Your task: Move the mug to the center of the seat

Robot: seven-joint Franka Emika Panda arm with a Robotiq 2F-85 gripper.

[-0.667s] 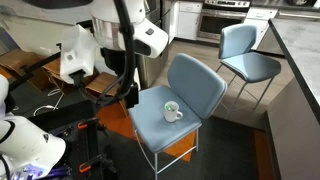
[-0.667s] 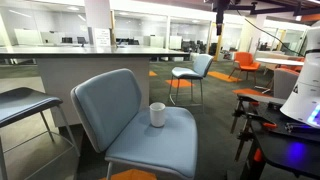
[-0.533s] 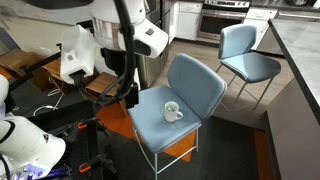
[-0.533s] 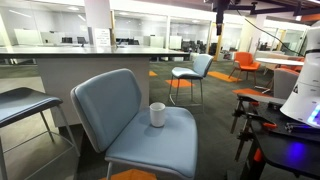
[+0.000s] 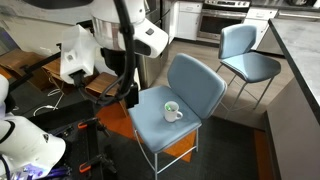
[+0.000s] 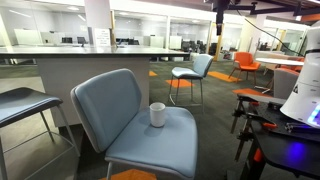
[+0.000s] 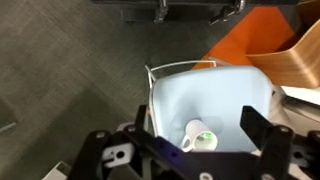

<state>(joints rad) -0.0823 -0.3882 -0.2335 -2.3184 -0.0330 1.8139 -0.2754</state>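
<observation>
Mug (image 7: 203, 137) seemingly below, between spread jaws

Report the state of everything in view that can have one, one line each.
mug: upright on the seat, toward the backrest, not held.
seat: level, carrying the mug.
gripper: open, fingers wide apart, above the mug and clear of it.
far chair: upright on its legs.

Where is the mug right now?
In both exterior views the mug stands upright on the seat, off-centre and close to the backrest.
</observation>
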